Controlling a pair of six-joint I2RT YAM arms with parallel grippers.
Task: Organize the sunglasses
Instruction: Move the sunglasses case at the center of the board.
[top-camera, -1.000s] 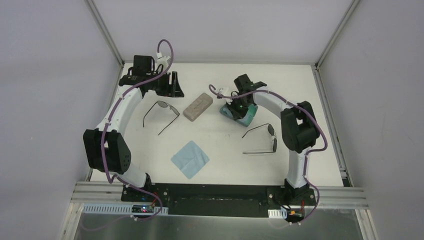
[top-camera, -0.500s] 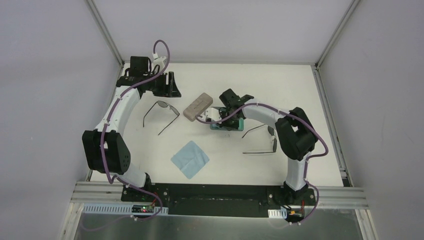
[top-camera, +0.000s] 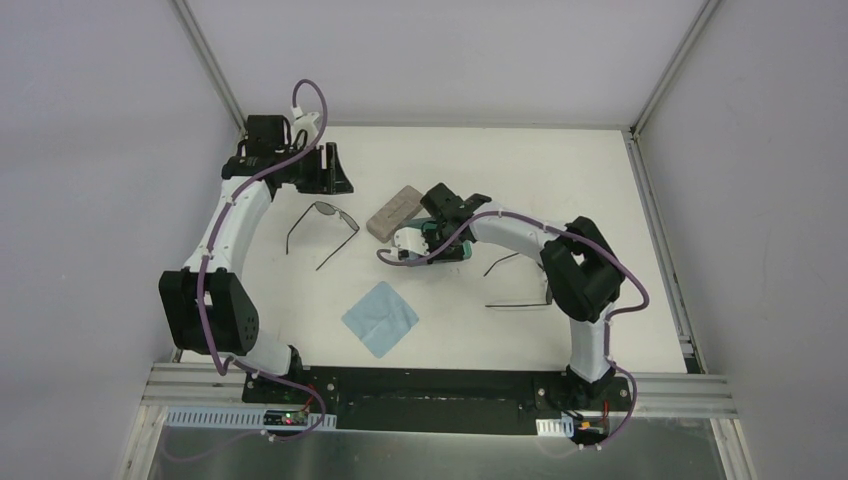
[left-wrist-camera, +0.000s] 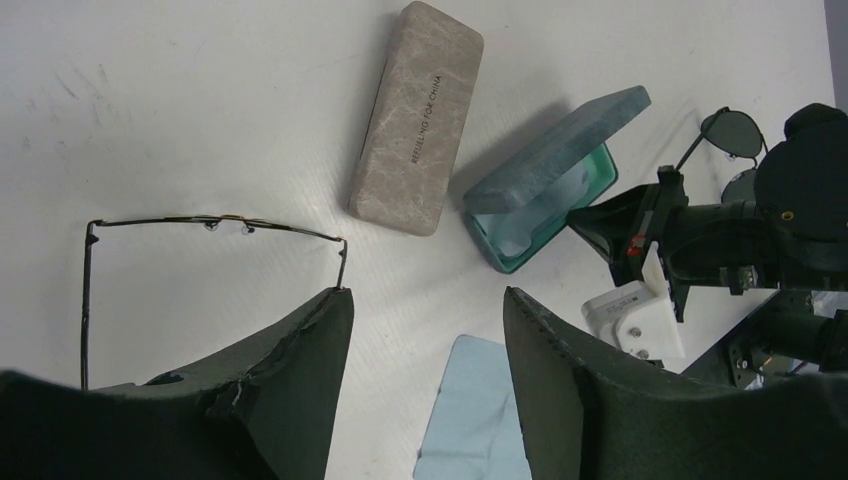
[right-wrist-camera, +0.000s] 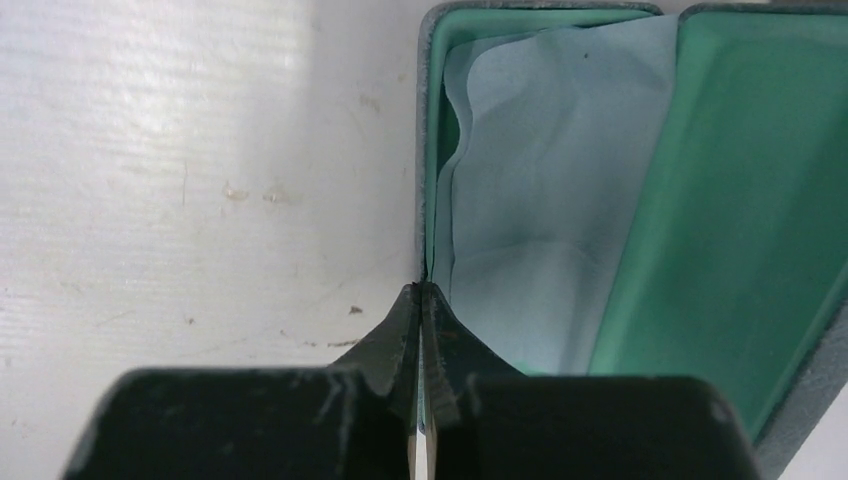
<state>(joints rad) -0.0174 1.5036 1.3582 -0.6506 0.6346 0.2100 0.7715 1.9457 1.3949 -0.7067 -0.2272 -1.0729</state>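
Note:
One pair of sunglasses (top-camera: 322, 214) lies open on the table at the left, just below my left gripper (top-camera: 336, 176). In the left wrist view that pair (left-wrist-camera: 215, 225) sits ahead of the left fingertip, and my left gripper (left-wrist-camera: 425, 295) is open and holds nothing. The other sunglasses (top-camera: 516, 304) lie at the right, partly under the right arm. My right gripper (right-wrist-camera: 422, 292) is shut on the rim of the open blue case (right-wrist-camera: 560, 200), which has a light blue cloth inside. The left wrist view shows this case (left-wrist-camera: 545, 185) with its lid up.
A closed beige case (top-camera: 393, 211) lies at an angle between the two grippers, close to the blue case. A light blue cloth (top-camera: 380, 318) lies flat nearer the arm bases. The metal frame posts stand at the table's far corners.
My right gripper has pulled the blue case leftward, toward the beige case and away from the right sunglasses. The left gripper has drifted slightly left and stayed open.

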